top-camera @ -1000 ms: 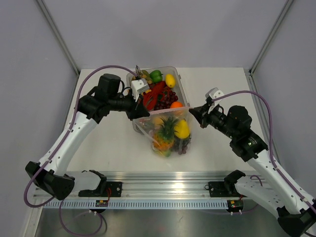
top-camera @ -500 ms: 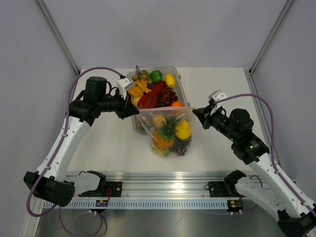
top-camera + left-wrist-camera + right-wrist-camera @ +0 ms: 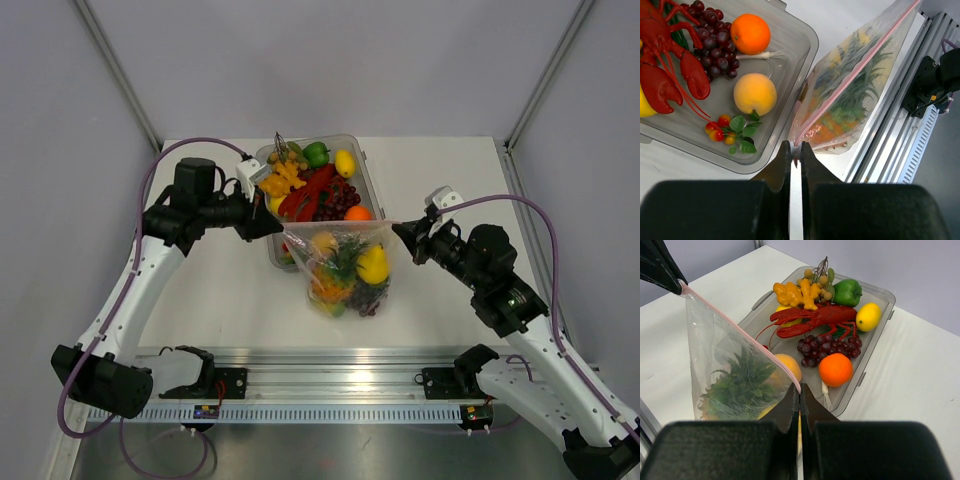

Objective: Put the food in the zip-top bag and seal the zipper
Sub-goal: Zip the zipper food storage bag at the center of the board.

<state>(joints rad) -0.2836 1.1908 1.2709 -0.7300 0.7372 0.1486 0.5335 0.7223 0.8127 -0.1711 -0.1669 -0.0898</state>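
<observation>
Your left claw point(image 3: 281, 228) and right claw point(image 3: 398, 231) each pinched an end of the zipper point(image 3: 335, 223), zip-top bag point(image 3: 345, 285) taut beside the tray point(image 3: 373, 190).

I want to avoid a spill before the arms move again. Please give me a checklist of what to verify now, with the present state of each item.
1. Left gripper shut on one end of the zipper: ok.
2. Right gripper shut on the other end: ok.
3. Zipper stretched straight between them: ok.
4. Zipper sealed along its whole length: cannot tell.
5. All food inside the zip-top bag: not ok; lobster, orange and more lie in the tray.
</observation>
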